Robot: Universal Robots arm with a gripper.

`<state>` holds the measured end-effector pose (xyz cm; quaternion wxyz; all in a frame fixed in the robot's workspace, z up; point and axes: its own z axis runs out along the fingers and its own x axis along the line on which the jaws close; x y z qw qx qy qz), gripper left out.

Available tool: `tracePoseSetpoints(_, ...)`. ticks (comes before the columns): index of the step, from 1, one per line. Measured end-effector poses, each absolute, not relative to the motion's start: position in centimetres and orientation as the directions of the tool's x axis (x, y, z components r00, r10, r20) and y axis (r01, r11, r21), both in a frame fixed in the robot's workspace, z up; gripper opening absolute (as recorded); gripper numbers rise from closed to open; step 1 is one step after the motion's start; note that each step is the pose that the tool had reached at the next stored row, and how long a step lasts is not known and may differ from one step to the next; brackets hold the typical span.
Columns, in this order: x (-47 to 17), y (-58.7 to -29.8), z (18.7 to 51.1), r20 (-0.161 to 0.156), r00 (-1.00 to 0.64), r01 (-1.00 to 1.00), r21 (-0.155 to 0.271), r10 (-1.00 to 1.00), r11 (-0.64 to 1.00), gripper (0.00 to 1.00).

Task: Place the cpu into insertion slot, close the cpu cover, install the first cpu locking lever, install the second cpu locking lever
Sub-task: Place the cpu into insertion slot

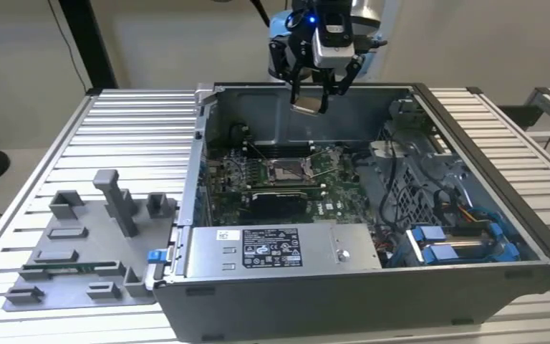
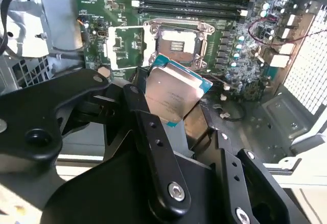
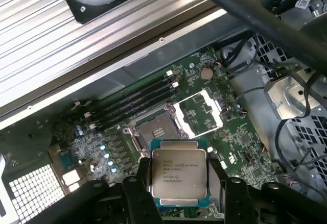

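While the pincer [image 1: 311,94] clenches the cpu [image 3: 179,175] by its edges, it hangs high above the insertion slot [image 3: 159,130], whose cpu cover [image 3: 204,113] lies flipped open, ready.

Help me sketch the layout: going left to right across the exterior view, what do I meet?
Grey fixture tray → case's left wall → insertion slot → cable bundle → blue drive brackets. The gripper with the cpu hangs above the slot, overlapping it, so unranked.
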<state>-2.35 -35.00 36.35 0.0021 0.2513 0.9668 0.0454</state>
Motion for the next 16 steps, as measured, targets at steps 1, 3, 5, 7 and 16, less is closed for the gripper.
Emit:
tracePoseSetpoints(1, -2.35, -35.00, 36.35, 0.019, -0.870, 0.493, 0.089, 0.493, 0.866, 0.00)
tracePoseSetpoints(3, -2.35, -35.00, 36.35, 0.019, -0.862, 0.506, 0.089, 0.507, 0.858, 0.00)
tracePoseSetpoints(5, -2.36, -35.00, 36.35, 0.019, -0.855, 0.517, 0.089, 0.518, 0.851, 0.00)
tracePoseSetpoints(7, -2.36, -35.00, 36.35, 0.019, -0.849, 0.527, 0.089, 0.528, 0.845, 0.00)
tracePoseSetpoints(16, -2.36, -35.00, 36.31, 0.019, -0.798, 0.601, 0.089, 0.602, 0.794, 0.00)
